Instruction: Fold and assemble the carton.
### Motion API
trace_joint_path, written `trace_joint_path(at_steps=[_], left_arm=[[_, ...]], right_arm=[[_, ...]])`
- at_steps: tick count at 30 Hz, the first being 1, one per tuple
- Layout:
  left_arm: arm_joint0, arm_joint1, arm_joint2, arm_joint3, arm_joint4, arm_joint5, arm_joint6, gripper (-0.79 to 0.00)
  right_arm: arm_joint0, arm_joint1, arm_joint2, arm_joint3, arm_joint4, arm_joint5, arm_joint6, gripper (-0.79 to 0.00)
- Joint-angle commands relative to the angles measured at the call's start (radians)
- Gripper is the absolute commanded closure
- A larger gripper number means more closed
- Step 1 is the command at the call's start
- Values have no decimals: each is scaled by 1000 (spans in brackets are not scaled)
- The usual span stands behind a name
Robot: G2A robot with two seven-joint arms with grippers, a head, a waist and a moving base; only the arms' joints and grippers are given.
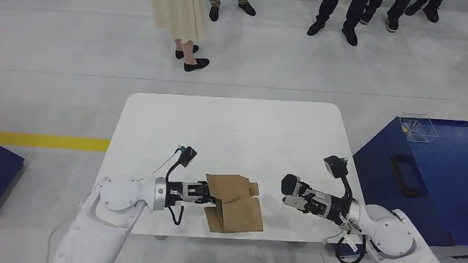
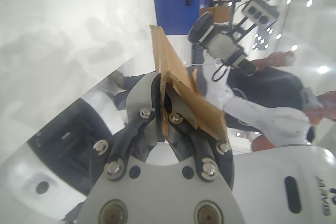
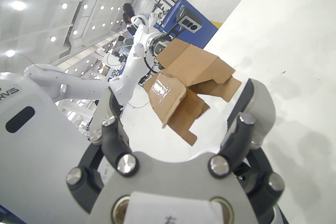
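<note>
A brown cardboard carton [image 1: 234,203], partly unfolded with loose flaps, hangs just above the near edge of the white table [image 1: 234,131]. My left gripper [image 1: 207,192] is shut on the carton's left edge; in the left wrist view the carton [image 2: 181,83] sits pinched between the fingers [image 2: 155,93]. My right gripper [image 1: 289,190] stands open to the right of the carton, a short gap away. In the right wrist view the carton [image 3: 189,78] shows beyond the spread fingertips [image 3: 252,96], with a taped panel facing the camera.
A blue cabinet [image 1: 417,175] with a clear plastic box [image 1: 418,126] on it stands right of the table. Several people stand on the floor beyond the far edge. The table's far half is bare.
</note>
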Motion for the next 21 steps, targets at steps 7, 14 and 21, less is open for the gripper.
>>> trace_joint_path(at_steps=[7,14,21], left_arm=[[-103,-44,69,233,-567,292,-58,0],[-146,-51,139,263,-516,303,-54,0],[-129,-53,143,263,-550,337,-26,0]], right_arm=[[-13,-7,13,9,-125,108,-164,-785],[-13,-14,-17,6,-255,170,-237,-785],[-14,-19,-37,8,-280,165,-253,-785]])
